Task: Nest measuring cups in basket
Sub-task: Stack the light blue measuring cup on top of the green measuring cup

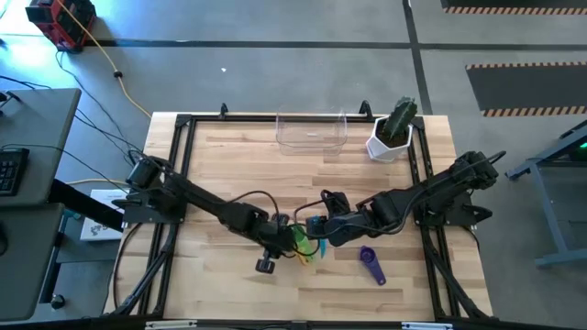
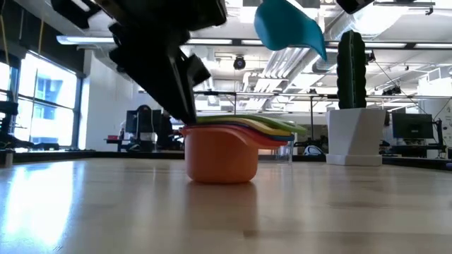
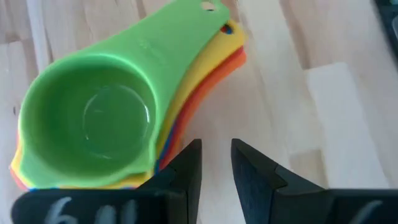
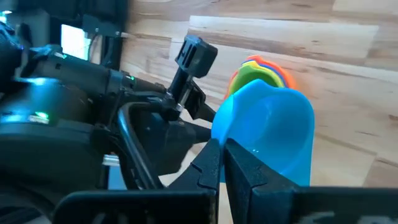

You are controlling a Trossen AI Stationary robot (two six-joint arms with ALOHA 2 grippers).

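A nested stack of measuring cups (image 3: 93,124) stands on the table's near middle: green on top, then yellow, orange, red and blue rims below; it also shows in the low view (image 2: 222,152) and the high view (image 1: 303,243). My left gripper (image 3: 216,165) is beside the stack's bowls, its fingers a narrow gap apart with nothing between them. My right gripper (image 4: 222,163) is shut on a teal cup (image 4: 267,130), held above the stack (image 2: 289,28). A purple cup (image 1: 371,264) lies alone on the table, right of the stack. The clear basket (image 1: 312,133) stands at the far edge. My left gripper comes slanting down from the left. One finger (image 3: 183,163) stands against the stack's rim (image 3: 163,149), just under the handles' root; I cannot tell whether it touches. My right gripper pinches the teal cup at its edge (image 4: 217,134) between the two fingers. The fingers themselves hide which part they have. The cup is lifted clear and tilted, its bowl (image 4: 273,124) above the stack.
A white pot with a green cactus (image 1: 394,128) stands right of the basket at the far edge. A black frame runs along the table's left, right and far edges. The two arms meet closely over the stack. Bare wood lies between the stack and the basket.
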